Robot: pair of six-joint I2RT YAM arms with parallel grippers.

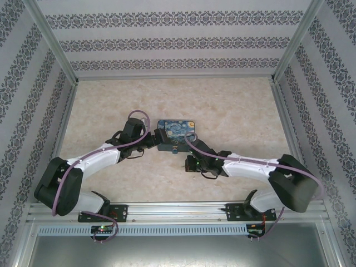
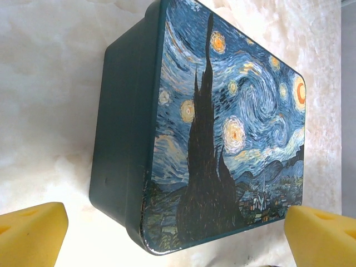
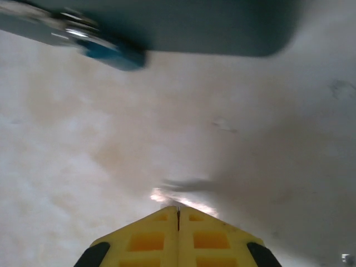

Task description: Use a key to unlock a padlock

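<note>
Right hand (image 3: 178,214) closed, key hold unclear; left hand (image 2: 177,231) gapes empty, so the padlock (image 3: 111,51) at the Starry Night box (image 2: 233,111) may swing.

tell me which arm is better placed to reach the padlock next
Right, likely. The right end effector, shut, points across bare table at the padlock on the box's near side. The left end effector is open and faces the painted lid instead.
</note>
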